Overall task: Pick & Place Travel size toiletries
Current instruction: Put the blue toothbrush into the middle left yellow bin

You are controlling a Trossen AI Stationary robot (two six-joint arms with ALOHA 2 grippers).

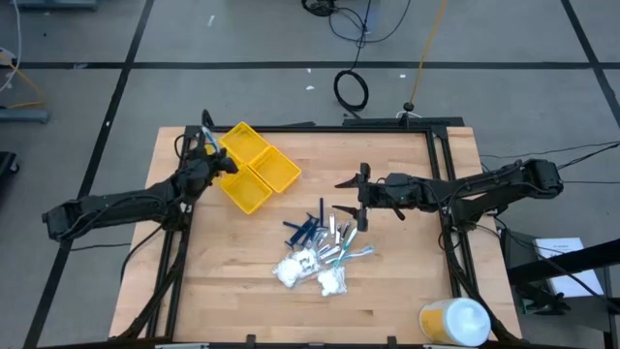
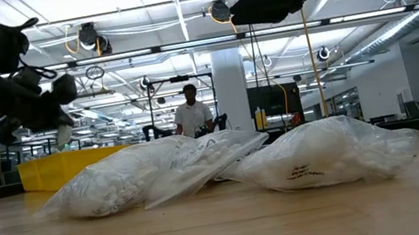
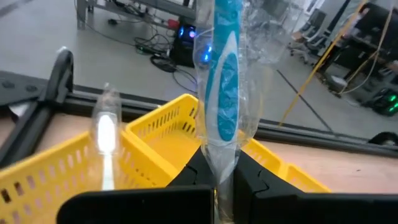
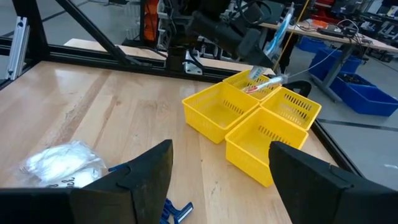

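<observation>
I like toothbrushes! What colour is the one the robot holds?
Blue and white toothbrush in a clear wrapper; left wrist view.

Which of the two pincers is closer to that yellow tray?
Left. The left pincer hovers over the yellow tray's far compartment; the right pincer hangs beside it, above the toiletries pile.

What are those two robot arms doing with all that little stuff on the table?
They are sorting travel toiletries into a yellow tray. The left gripper is shut on a blue toothbrush in a clear wrapper, holding it upright over the tray, where another toothbrush already sits. The right gripper hangs open above the pile of toiletries in the middle of the table, holding nothing.
</observation>
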